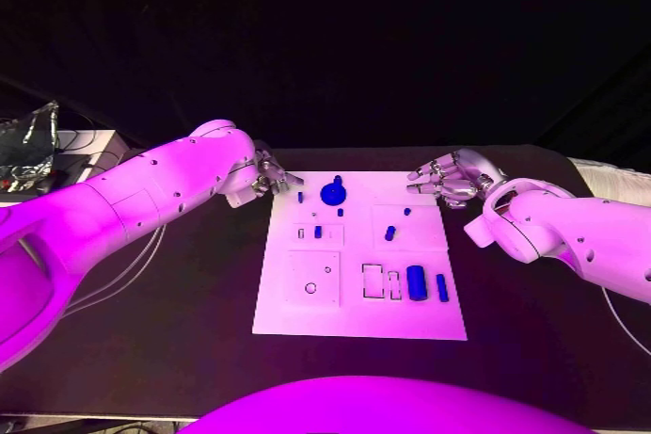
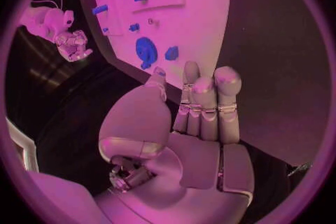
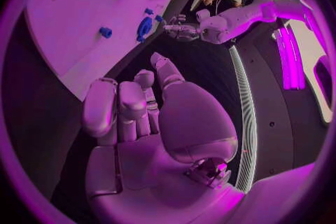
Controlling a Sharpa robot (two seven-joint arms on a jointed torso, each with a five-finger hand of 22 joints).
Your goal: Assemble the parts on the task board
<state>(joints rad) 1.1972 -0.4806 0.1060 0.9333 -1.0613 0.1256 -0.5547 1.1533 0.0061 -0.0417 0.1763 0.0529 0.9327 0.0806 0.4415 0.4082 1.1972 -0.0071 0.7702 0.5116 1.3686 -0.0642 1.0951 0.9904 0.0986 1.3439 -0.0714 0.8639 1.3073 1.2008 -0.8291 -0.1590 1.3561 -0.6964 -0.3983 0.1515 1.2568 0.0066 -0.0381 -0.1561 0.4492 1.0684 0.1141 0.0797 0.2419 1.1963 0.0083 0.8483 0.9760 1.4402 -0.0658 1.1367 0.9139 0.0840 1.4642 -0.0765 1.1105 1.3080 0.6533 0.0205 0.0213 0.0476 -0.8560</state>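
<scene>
Nearest you on the black table [image 1: 163, 359], the flat white rectangular task board [image 1: 359, 316] lies with its long axis running away from you, and two blue oblong parts [image 1: 417, 281] lie side by side near its right edge. Further up sit smaller blue pegs [image 1: 389, 233] and, at the far end, a round blue knob-shaped part [image 1: 334, 193]; their finer shapes are hard to make out. Past the far corners your left hand [image 1: 261, 178] and right hand [image 1: 451, 182] hover off the board, fingers [image 2: 227, 87] loosely apart, grasping nothing.
</scene>
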